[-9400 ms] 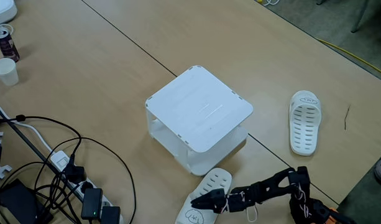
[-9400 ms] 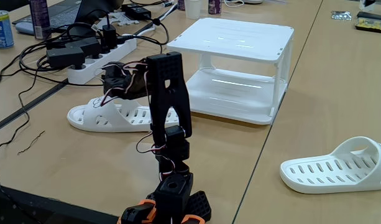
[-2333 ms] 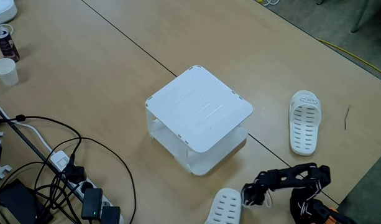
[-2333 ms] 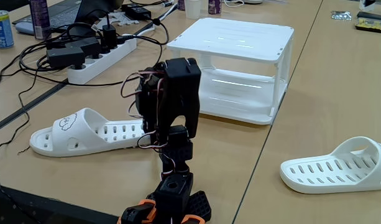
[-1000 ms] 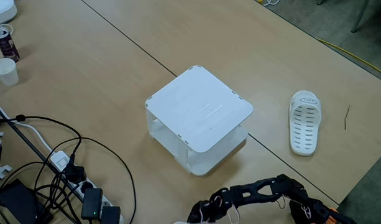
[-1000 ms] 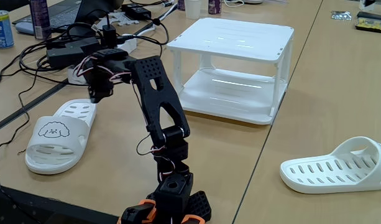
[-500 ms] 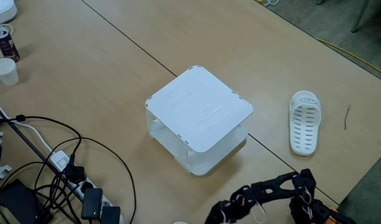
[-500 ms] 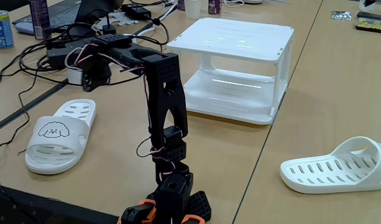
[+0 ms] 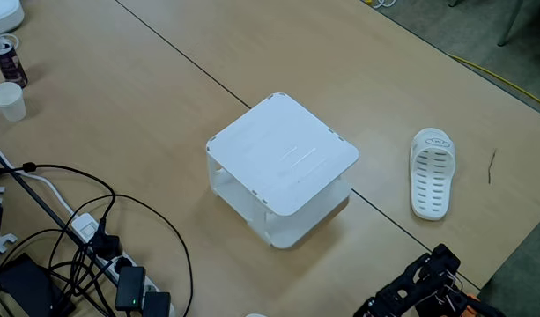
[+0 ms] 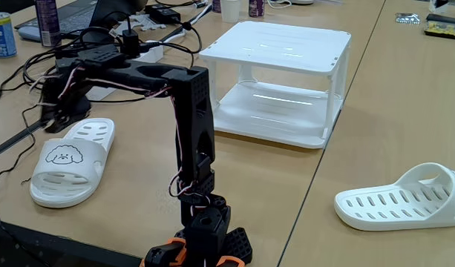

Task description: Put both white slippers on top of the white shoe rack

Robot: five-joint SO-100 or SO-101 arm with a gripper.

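Power strip (image 10: 119, 74) (cables (image 9: 93, 229) too) behind slipper (image 10: 67, 159)

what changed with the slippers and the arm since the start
The claw dragged the slipper with the dog mark away from the white shoe rack, turned it round and let go; it now lies alone at the left in the low fixed view, the arm stretched out over its far end. The other slipper and the rack stayed put.
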